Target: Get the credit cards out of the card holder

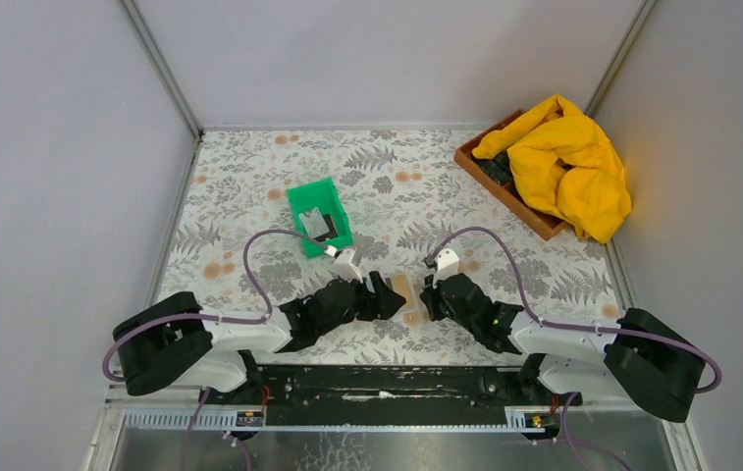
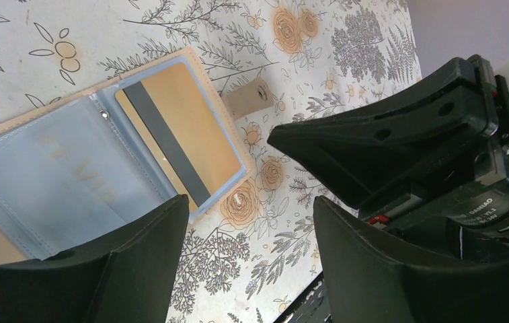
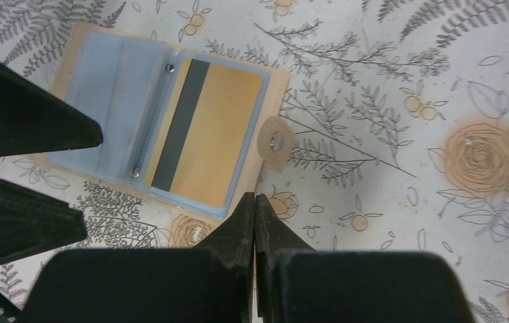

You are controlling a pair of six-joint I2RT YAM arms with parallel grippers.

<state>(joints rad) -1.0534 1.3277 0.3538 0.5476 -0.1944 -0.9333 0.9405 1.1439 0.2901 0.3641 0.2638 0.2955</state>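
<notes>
The card holder (image 3: 103, 81) lies open and flat on the floral table, showing its blue-grey lining and its small tab (image 3: 275, 142). A tan credit card with a dark stripe (image 3: 211, 134) sits in its right-hand pocket; the left pocket looks empty. From above, the holder (image 1: 406, 292) lies between the two grippers. My left gripper (image 2: 251, 229) is open with only tabletop between its fingers, one finger (image 2: 137, 262) over the holder's near edge. My right gripper (image 3: 255, 200) is shut on nothing, its tip just off the holder's corner below the tab. A greyish card (image 1: 316, 224) lies in the green bin.
The green plastic bin (image 1: 333, 191) stands behind the left arm. At the back right, a wooden tray (image 1: 490, 182) holds a crumpled yellow cloth (image 1: 568, 162). Grey walls close in the table on three sides. In the left wrist view, the right gripper (image 2: 386, 134) is close.
</notes>
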